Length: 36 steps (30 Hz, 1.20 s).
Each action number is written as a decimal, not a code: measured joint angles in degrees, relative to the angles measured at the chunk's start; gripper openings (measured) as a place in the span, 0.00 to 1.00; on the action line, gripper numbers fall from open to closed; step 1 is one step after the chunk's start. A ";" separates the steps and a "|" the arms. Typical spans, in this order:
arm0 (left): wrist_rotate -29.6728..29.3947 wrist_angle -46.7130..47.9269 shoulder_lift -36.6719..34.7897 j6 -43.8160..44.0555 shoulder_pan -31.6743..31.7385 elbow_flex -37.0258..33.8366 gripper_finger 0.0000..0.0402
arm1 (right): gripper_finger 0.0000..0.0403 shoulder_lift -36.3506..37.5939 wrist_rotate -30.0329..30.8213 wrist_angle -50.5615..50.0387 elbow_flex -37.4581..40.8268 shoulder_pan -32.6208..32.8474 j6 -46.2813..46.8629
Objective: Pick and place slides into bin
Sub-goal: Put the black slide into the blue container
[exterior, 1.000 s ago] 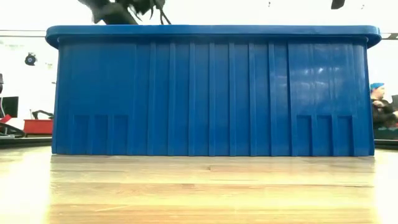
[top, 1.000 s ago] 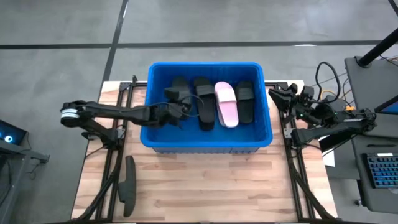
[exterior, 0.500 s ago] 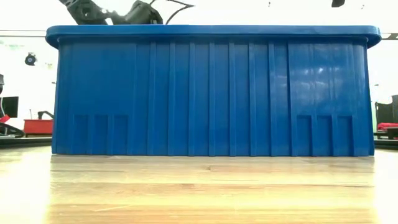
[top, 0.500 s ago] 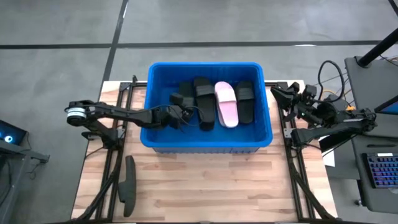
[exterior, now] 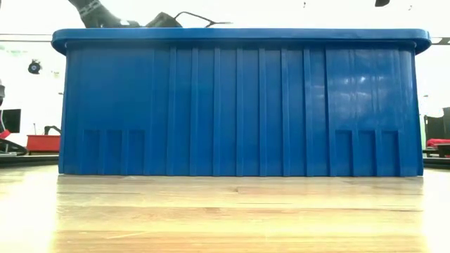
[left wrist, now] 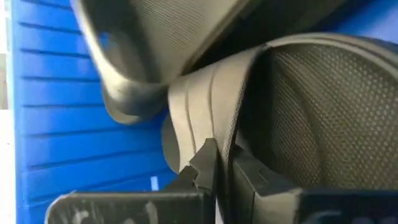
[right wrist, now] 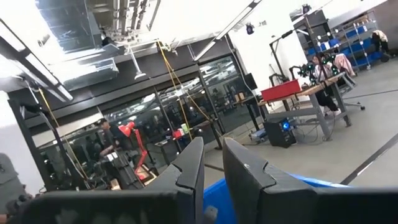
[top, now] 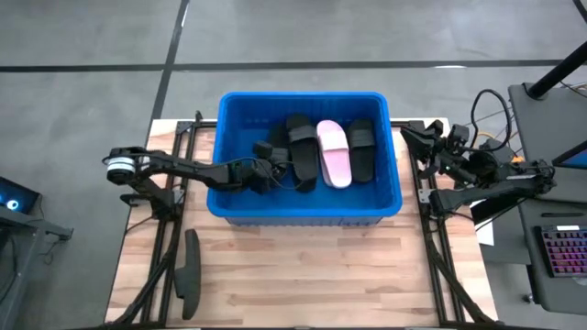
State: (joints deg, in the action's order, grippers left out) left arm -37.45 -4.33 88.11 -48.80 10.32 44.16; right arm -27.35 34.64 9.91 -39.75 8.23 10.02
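Left hand point(top: 263, 170) is down inside the bin point(top: 234, 209), at its left end, with its fingers pressed fully together; my wrist camera shows the fingertips point(left wrist: 208, 163) shut tight on the ribbed strap of a black slide point(left wrist: 298, 106), with the strap pinched between them as far as I can judge. That slide point(top: 273, 158) lies just beyond the hand, toward the middle of the bin, apparently tilted or partly resting on its neighbour. Beside it three more lie flat and abreast, long axes running front to back: a black slide point(top: 300, 151), the pink slide point(top: 334, 153) and another black slide point(top: 361, 148). One further black slide point(top: 190, 275) remains outside, on the surface near the front left corner, long axis also roughly front to back. I judge it the next item, and it lies in front of and to the outer side of my left hand, so the left arm is clearly the nearer one. Right hand point(top: 424, 139) waits beyond the bin's right wall, raised, fingers standing slightly apart and gripping nothing.
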 joint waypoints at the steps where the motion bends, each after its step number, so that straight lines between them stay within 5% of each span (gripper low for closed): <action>1: -0.65 -0.17 0.53 0.01 0.03 -0.21 0.00 | 0.13 0.00 0.00 0.02 0.00 0.00 0.00; 7: -4.88 -2.17 2.70 0.32 0.31 -1.16 0.00 | 0.13 0.00 0.00 0.79 0.00 0.00 0.02; 24: -2.53 -8.58 6.40 -1.03 0.88 -2.47 0.02 | 0.13 0.33 -0.03 2.60 -0.02 0.00 -0.15; 29: -1.61 -6.54 6.77 -1.22 0.92 -2.45 0.14 | 0.13 0.33 -0.03 2.69 -0.02 0.00 -0.15; 36: -0.35 -3.57 5.51 -0.81 1.23 -1.62 0.44 | 0.13 0.33 -0.03 2.70 -0.02 0.00 -0.01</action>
State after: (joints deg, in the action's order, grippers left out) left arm -37.81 -7.91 93.63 -49.61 11.55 42.54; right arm -27.03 34.61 12.61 -39.77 8.23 10.02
